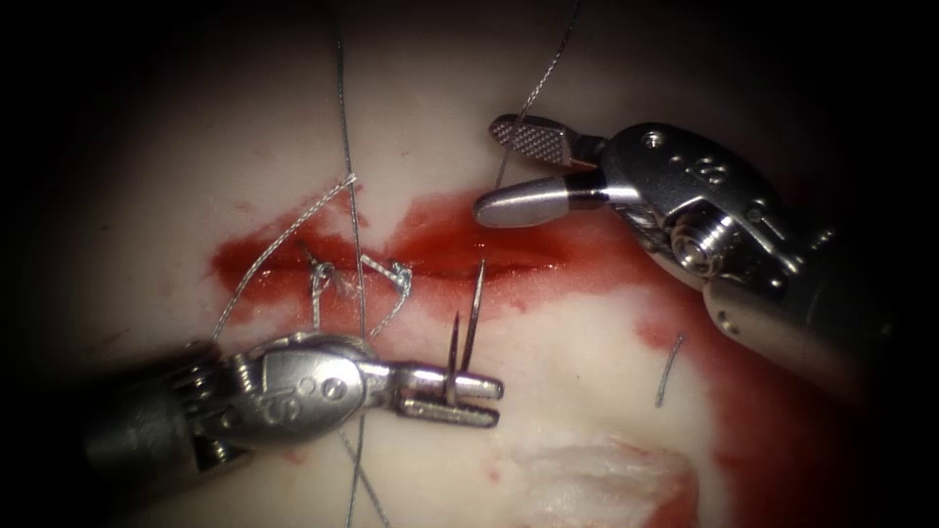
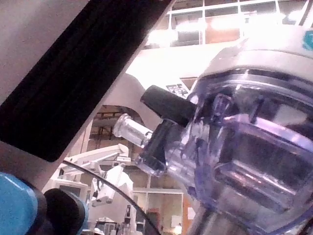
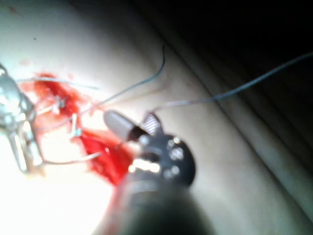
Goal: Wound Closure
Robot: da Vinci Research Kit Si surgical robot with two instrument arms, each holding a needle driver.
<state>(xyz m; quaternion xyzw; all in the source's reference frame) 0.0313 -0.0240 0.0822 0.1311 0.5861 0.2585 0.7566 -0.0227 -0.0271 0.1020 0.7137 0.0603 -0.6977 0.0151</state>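
Needle held upright in the left pincer, just below the cut

The left pincer (image 1: 474,399) is clamped on the needle (image 1: 472,315) near one end, its curve rising toward the cut (image 1: 440,256) and not in the tissue (image 1: 587,342). The right pincer (image 1: 509,166) hangs apart and empty up and to the right, across the cut, farther off. Tied thread (image 1: 337,274) crowds the cut's left; bare tissue lies open to the right, save a loose thread end (image 1: 668,372).
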